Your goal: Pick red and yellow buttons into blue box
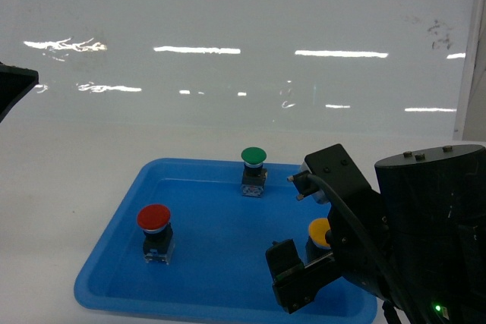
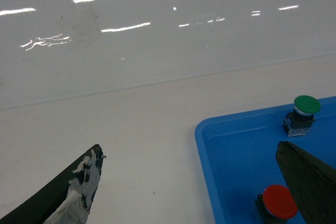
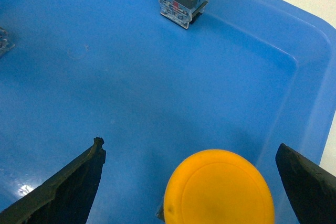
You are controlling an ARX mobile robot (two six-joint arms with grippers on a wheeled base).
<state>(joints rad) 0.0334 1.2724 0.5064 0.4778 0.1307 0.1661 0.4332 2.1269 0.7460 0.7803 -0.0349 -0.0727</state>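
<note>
Your right gripper [image 3: 189, 182] hangs with jaws wide apart, straddling the yellow button [image 3: 218, 188] in the shallow blue tray's [image 1: 114, 221] near right corner; cap sits between the fingers, so go straight down. Red button [image 1: 154, 219] stands upright at tray's left, nearer the left gripper [image 2: 194, 182], also spread. No other blue box is in view.

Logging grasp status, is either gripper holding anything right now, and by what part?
Nothing is held. The right gripper is open around the yellow button; the left gripper is open and empty.

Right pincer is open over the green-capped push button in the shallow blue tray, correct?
Not quite. The open right pincer is over the yellow-capped push button, as the right wrist view shows. The green-capped push button stands apart at the far side of the shallow blue tray.
</note>
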